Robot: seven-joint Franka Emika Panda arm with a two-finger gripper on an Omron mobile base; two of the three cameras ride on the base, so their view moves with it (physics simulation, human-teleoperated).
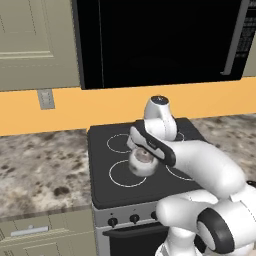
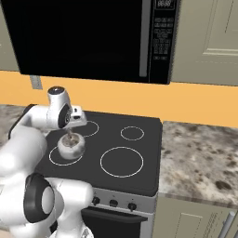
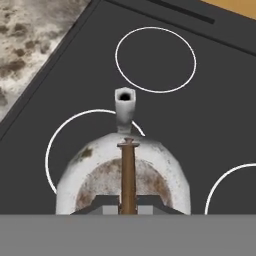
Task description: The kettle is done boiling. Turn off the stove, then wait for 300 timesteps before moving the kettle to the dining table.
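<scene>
In the air over the stove's front-left burner ring: kettle, spout pointing toward the back wall, wire handle pinched in the closed gripper; step judged grasp made, kettle lifted, next carry to dining table.

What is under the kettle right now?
The kettle is held in the air over the front-left burner ring of the black stove. Part of the ring's white outline shows around it; the glass directly beneath is covered. The gripper is shut on its handle.

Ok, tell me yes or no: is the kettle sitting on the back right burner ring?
No, the kettle is over the front left ring of the stove, under the gripper.
</scene>
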